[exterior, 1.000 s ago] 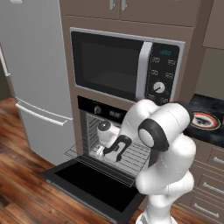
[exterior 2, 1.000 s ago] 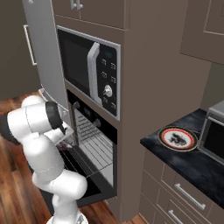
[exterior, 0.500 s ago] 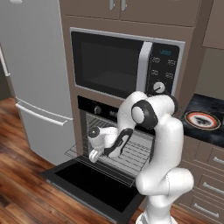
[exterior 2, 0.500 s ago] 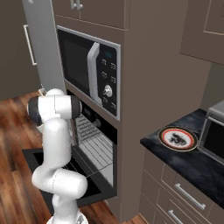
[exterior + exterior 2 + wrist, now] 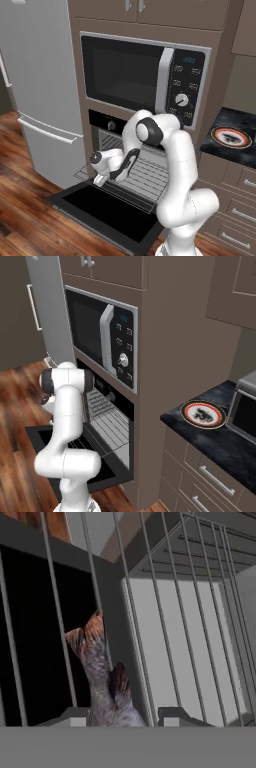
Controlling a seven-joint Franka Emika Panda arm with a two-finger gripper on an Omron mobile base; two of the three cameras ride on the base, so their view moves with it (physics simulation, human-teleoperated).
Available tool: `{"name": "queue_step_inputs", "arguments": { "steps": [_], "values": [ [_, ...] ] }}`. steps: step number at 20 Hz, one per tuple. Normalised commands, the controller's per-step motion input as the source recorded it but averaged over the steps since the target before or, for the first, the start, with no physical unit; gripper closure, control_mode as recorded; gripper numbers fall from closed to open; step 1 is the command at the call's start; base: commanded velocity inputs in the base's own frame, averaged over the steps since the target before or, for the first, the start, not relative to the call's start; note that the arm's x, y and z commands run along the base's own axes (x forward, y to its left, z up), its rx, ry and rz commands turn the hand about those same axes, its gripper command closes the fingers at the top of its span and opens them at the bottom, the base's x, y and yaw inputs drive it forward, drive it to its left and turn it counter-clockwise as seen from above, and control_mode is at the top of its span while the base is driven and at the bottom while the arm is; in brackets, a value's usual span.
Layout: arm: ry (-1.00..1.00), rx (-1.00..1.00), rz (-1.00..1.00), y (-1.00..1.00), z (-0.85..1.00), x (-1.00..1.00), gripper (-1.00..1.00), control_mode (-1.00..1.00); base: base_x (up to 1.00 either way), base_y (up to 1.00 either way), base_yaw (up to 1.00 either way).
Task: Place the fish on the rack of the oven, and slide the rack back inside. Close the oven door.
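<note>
Gripper (image 5: 120, 716) was clamped on the fish (image 5: 102, 682), jaws narrow round its body; tail end stuck out ahead of the tips, over the bars of the rack (image 5: 165, 637). Rack (image 5: 137, 177) was pulled out over the open oven door (image 5: 100, 212), which lay flat, low and near. Hand hung just above rack's near-left part in left base view, gripper (image 5: 99, 181) pointing down at it. Oven (image 5: 112, 421) cavity open behind. Plate (image 5: 203, 414) sat on counter (image 5: 225, 441) to the right, well apart.

Handling, judged: fish prob. light, small, somewhat slick, tapering toward the tail, so a mid-body grip looked safest. Risk: narrow body could tilt or catch betw. bars when set down; lay it across the bars, not along.
</note>
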Motion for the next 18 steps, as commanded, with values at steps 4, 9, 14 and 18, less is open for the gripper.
{"name": "queue_step_inputs", "arguments": {
  "steps": [4,9,14,18],
  "values": [
    [0.0,-0.06,-0.07,0.24,-0.45,0.74,1.0,-1.0,0.0,0.0,0.0],
    [0.0,-0.05,-0.06,0.17,-0.47,0.67,1.0,-1.0,0.0,0.0,0.0],
    [0.0,-0.02,-0.01,0.0,-0.45,0.45,1.0,-1.0,0.0,0.0,0.0],
    [-0.03,-0.02,0.0,0.1,-0.06,-0.13,-1.0,-1.0,0.0,0.0,0.0]
  ]
}}
